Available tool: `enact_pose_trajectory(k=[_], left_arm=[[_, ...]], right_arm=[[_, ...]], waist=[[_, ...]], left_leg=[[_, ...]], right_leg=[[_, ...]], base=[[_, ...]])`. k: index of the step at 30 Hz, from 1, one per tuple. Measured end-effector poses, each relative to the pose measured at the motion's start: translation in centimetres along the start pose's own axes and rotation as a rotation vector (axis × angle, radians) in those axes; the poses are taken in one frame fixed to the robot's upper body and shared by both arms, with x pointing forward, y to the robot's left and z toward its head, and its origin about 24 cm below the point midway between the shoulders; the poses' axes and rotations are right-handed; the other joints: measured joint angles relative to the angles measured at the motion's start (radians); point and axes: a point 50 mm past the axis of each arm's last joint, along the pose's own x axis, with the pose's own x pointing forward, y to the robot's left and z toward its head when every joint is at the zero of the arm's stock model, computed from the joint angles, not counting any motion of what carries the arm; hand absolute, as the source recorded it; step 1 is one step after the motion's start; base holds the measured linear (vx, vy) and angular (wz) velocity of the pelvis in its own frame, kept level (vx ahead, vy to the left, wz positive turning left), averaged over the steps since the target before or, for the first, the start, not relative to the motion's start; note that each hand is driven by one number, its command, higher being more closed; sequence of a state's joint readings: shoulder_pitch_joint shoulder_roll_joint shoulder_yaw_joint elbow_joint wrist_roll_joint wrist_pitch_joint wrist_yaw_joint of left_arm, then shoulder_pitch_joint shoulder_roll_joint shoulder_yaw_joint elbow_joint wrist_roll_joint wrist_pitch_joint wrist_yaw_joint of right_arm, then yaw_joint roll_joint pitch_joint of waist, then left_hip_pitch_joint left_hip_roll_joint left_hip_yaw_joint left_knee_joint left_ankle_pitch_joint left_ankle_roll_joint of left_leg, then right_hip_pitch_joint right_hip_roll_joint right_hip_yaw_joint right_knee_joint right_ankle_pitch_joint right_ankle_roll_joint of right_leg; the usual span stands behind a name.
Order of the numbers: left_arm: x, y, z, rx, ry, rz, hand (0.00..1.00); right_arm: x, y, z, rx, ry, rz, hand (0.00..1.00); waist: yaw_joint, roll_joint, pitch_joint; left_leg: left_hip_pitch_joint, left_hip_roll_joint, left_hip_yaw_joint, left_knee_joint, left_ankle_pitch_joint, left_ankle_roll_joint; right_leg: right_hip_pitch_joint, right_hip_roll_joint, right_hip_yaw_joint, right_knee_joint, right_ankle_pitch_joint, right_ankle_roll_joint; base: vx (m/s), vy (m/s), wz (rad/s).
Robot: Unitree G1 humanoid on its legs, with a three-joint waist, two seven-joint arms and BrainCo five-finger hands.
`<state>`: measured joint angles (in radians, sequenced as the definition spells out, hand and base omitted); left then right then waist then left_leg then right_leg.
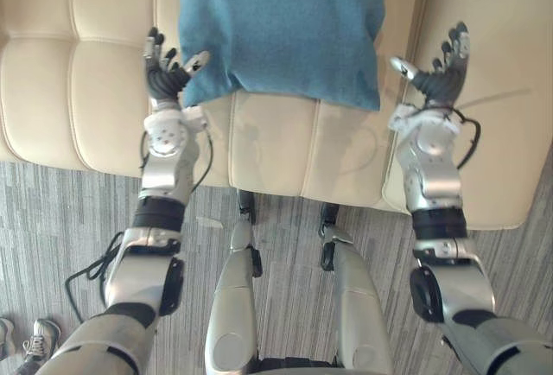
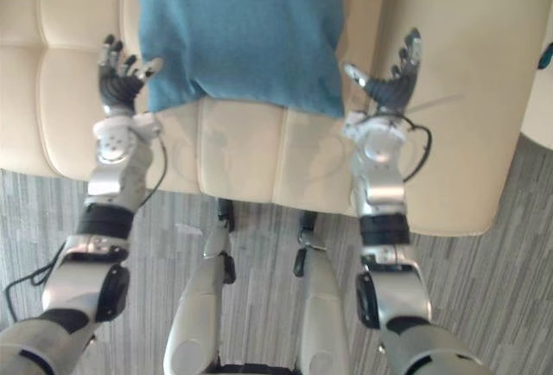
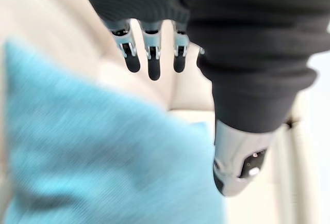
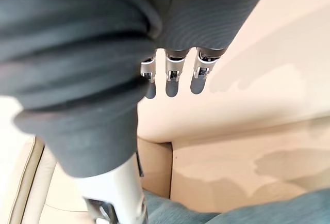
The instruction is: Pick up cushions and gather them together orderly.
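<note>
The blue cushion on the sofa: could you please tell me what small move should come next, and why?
Probably bring both hands inward onto the near corners of the blue cushion. It lies unheld on the sofa; the left hand is open beside its near left corner, and the right hand is open, with a gap to the right corner.

Cream sofa (image 1: pixel 285 146), grey striped floor (image 1: pixel 52 219)
</note>
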<state>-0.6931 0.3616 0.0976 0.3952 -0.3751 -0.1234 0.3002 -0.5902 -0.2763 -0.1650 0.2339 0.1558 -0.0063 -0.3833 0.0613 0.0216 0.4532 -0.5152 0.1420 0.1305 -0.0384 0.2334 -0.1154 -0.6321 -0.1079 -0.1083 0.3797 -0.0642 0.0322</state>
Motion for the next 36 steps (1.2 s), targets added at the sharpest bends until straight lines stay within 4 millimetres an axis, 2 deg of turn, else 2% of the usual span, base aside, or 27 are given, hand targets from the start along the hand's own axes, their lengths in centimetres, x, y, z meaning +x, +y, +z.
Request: enact_pose_trajectory(k=[1, 2, 3, 4, 5, 6, 8, 9, 13, 15, 18, 19, 21, 24, 27, 31, 34, 35, 36], left_arm=[[-0.3, 0.3, -0.2, 0.001, 0.003, 0.003, 0.00], [-1.4, 1.3, -1.2, 0.013, 0.029, 0.012, 0.00], [-2.9, 2.3, -2.9, 0.020, 0.084, 0.024, 0.00], [-3.5, 2.6, -3.5, 0.021, 0.107, 0.029, 0.00], [-5.6, 3.2, -5.7, 0.020, 0.187, 0.048, 0.00], [-6.6, 3.5, -6.6, 0.015, 0.225, 0.055, 0.00], [-11.3, 4.4, -10.3, 0.014, 0.390, 0.076, 0.00], [-12.4, 4.6, -11.0, 0.019, 0.426, 0.081, 0.00], [-21.3, 7.2, -15.9, 0.078, 0.748, 0.109, 0.00], [-23.0, 7.8, -16.7, 0.095, 0.819, 0.112, 0.00], [-27.8, 9.2, -18.7, 0.142, 1.017, 0.139, 0.00], [-28.5, 9.4, -19.0, 0.146, 1.046, 0.147, 0.00], [-31.9, 10.5, -19.8, 0.183, 1.187, 0.181, 0.00], [-34.8, 11.5, -20.0, 0.235, 1.303, 0.204, 0.00], [-36.6, 12.1, -20.0, 0.274, 1.379, 0.210, 0.00], [-38.0, 12.5, -19.9, 0.311, 1.432, 0.201, 0.00], [-38.2, 12.6, -19.9, 0.331, 1.442, 0.190, 0.00], [-39.1, 15.1, -19.2, 0.430, 1.492, 0.203, 0.00], [-39.1, 15.1, -19.2, 0.430, 1.492, 0.203, 0.00]], right_arm=[[-0.3, -0.2, -0.4, -0.005, 0.009, 0.007, 0.00], [-1.6, -0.8, -1.7, -0.022, 0.046, 0.031, 0.00], [-3.0, -1.2, -3.5, -0.035, 0.105, 0.051, 0.00], [-3.6, -1.4, -4.1, -0.039, 0.130, 0.057, 0.00], [-5.4, -2.0, -6.1, -0.052, 0.206, 0.072, 0.00], [-6.3, -2.2, -6.9, -0.056, 0.242, 0.082, 0.00], [-10.2, -3.1, -10.0, -0.070, 0.385, 0.114, 0.00], [-11.1, -3.4, -10.6, -0.077, 0.419, 0.121, 0.00], [-18.8, -6.6, -15.8, -0.165, 0.733, 0.124, 0.00], [-20.4, -7.2, -16.9, -0.183, 0.809, 0.121, 0.00], [-25.0, -8.7, -19.2, -0.231, 1.011, 0.103, 0.00], [-25.5, -8.8, -19.5, -0.230, 1.037, 0.096, 0.00], [-28.0, -9.5, -20.5, -0.246, 1.151, 0.076, 0.00], [-30.3, -10.3, -21.1, -0.247, 1.257, 0.035, 0.00], [-32.1, -11.5, -21.4, -0.247, 1.338, -0.027, 0.00], [-33.4, -12.6, -21.5, -0.253, 1.402, -0.089, 0.00], [-34.2, -13.0, -21.5, -0.278, 1.438, -0.096, 0.00], [-33.9, -14.5, -21.8, -0.352, 1.487, -0.095, 0.00], [-33.9, -14.5, -21.8, -0.352, 1.487, -0.095, 0.00]], waist=[[0.000, 0.000, 0.000], [0.001, 0.000, -0.001], [0.001, -0.001, -0.007], [0.001, -0.003, -0.015], [0.001, -0.005, -0.054], [0.001, -0.006, -0.067], [0.002, -0.009, -0.102], [0.001, -0.009, -0.113], [-0.003, -0.017, -0.259], [-0.004, -0.018, -0.284], [-0.005, -0.021, -0.350], [-0.006, -0.021, -0.356], [-0.006, -0.023, -0.392], [-0.006, -0.024, -0.422], [-0.007, -0.021, -0.431], [-0.012, -0.021, -0.439], [-0.013, -0.022, -0.441], [-0.056, -0.026, -0.405], [-0.056, -0.026, -0.405]], left_leg=[[0.010, 0.000, 0.000, 0.000, -0.001, -0.001], [0.043, 0.000, 0.002, 0.001, -0.010, 0.002], [0.076, -0.001, 0.005, 0.002, -0.026, 0.003], [0.084, -0.001, 0.007, 0.002, -0.032, 0.008], [0.092, -0.004, 0.011, 0.004, -0.041, 0.010], [0.102, -0.004, 0.011, 0.004, -0.044, 0.009], [0.166, -0.005, 0.018, 0.004, -0.063, 0.012], [0.181, -0.006, 0.019, 0.004, -0.068, 0.012], [0.283, -0.004, 0.023, 0.004, -0.102, 0.003], [0.308, -0.003, 0.024, 0.004, -0.111, 0.000], [0.375, 0.001, 0.027, 0.001, -0.133, -0.002], [0.385, 0.002, 0.028, -0.001, -0.135, -0.003], [0.432, 0.003, 0.041, -0.025, -0.138, -0.005], [0.474, 0.003, 0.055, -0.050, -0.140, -0.007], [0.517, 0.002, 0.063, -0.063, -0.146, -0.014], [0.544, 0.000, 0.068, -0.063, -0.157, -0.017], [0.554, -0.002, 0.063, -0.064, -0.161, -0.016], [0.587, -0.039, 0.027, -0.065, -0.189, -0.005], [0.587, -0.039, 0.027, -0.065, -0.189, -0.005]], right_leg=[[0.010, 0.000, 0.000, 0.000, -0.001, 0.000], [0.043, 0.000, 0.000, 0.000, -0.008, 0.002], [0.076, 0.000, 0.000, -0.002, -0.017, 0.006], [0.083, 0.000, 0.001, -0.001, -0.020, 0.004], [0.092, 0.000, 0.001, -0.006, -0.028, 0.003], [0.103, 0.000, 0.001, -0.009, -0.030, 0.006], [0.173, 0.001, -0.002, -0.025, -0.041, 0.011], [0.190, 0.000, -0.003, -0.029, -0.043, 0.011], [0.323, 0.003, -0.015, -0.100, -0.052, 0.018], [0.356, 0.004, -0.017, -0.118, -0.053, 0.018], [0.447, 0.007, -0.022, -0.175, -0.049, 0.024], [0.460, 0.008, -0.022, -0.182, -0.048, 0.025], [0.501, 0.013, -0.017, -0.217, -0.041, 0.026], [0.543, 0.020, -0.009, -0.255, -0.031, 0.029], [0.590, 0.022, -0.005, -0.285, -0.025, 0.032], [0.622, 0.027, 0.003, -0.309, -0.022, 0.033], [0.638, 0.027, 0.003, -0.317, -0.021, 0.034], [0.699, 0.001, 0.004, -0.356, -0.020, 0.049], [0.699, 0.001, 0.004, -0.356, -0.020, 0.049]], base=[[0.01, -0.049, 0.03], [0.02, -0.047, 0.00], [0.01, -0.043, -0.02], [0.01, -0.037, -0.03], [0.00, 0.000, 0.00], [0.09, -0.029, -0.02], [0.10, -0.023, -0.02], [0.11, -0.014, -0.02], [0.16, 0.002, 0.01], [0.09, 0.009, 0.00], [0.10, 0.020, 0.01], [0.08, 0.015, -0.03], [0.06, 0.019, -0.10], [0.06, 0.020, -0.12], [0.06, 0.015, -0.06], [0.06, 0.008, -0.07], [0.01, 0.002, 0.01], [0.00, 0.000, 0.00], [0.00, 0.000, 0.00]])
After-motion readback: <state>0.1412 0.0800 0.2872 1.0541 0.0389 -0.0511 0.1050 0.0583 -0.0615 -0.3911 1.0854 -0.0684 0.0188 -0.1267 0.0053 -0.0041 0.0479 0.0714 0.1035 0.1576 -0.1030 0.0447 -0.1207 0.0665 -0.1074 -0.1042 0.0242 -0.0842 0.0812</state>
